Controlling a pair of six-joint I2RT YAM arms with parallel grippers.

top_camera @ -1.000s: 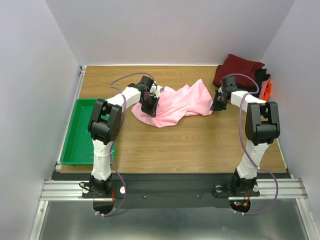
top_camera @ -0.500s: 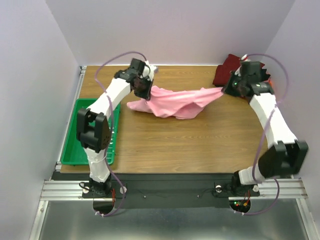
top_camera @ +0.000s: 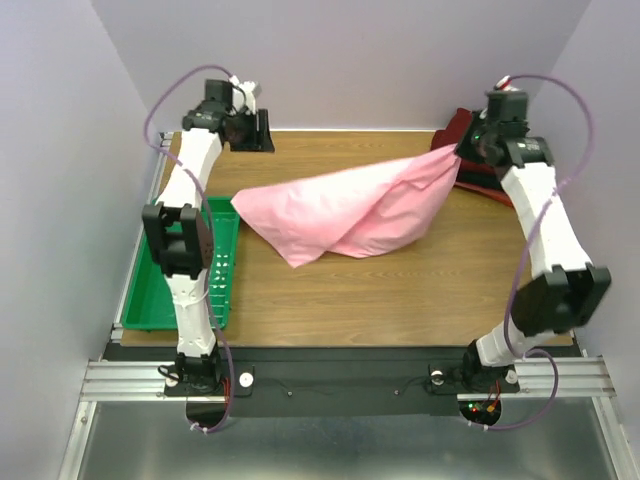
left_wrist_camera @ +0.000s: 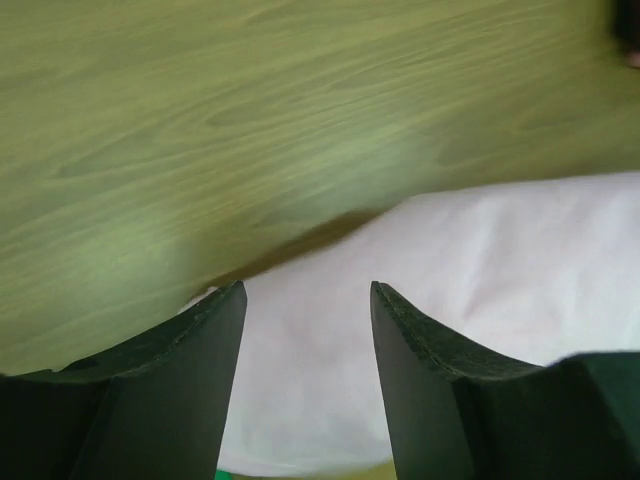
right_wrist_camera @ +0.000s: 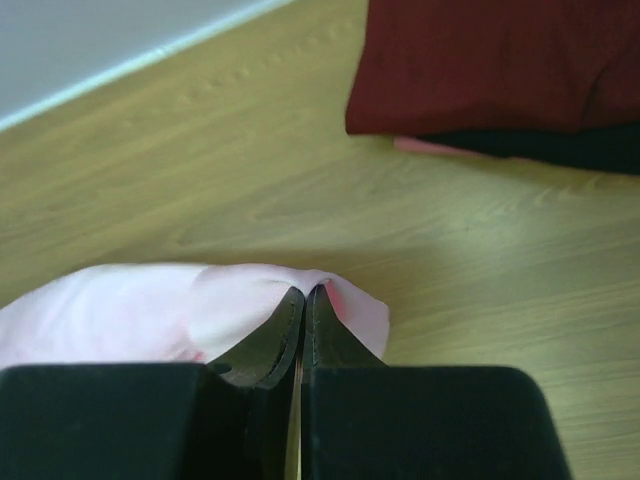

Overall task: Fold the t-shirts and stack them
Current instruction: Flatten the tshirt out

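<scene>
The light pink t-shirt (top_camera: 340, 210) hangs unfolded across the middle of the table, its right corner lifted. My right gripper (top_camera: 463, 152) is shut on that corner; in the right wrist view the cloth (right_wrist_camera: 230, 300) bunches around the closed fingertips of the right gripper (right_wrist_camera: 305, 292). My left gripper (top_camera: 263, 132) is raised at the back left, open and empty; in its own view the left gripper (left_wrist_camera: 308, 292) looks down on the pink shirt (left_wrist_camera: 480, 290), well apart from it. A folded dark red t-shirt (right_wrist_camera: 480, 60) lies on a black one (right_wrist_camera: 560, 148) at the back right.
A green tray (top_camera: 150, 290) sits along the table's left edge beside the left arm. The pile of folded shirts (top_camera: 468, 125) lies in the back right corner behind the right arm. Walls close in the table at the back and sides.
My left gripper opened, let go of the pink shirt and rose toward the back left. The shirt's left end dropped and spread. My right gripper shut on the shirt's right corner and lifted it.
</scene>
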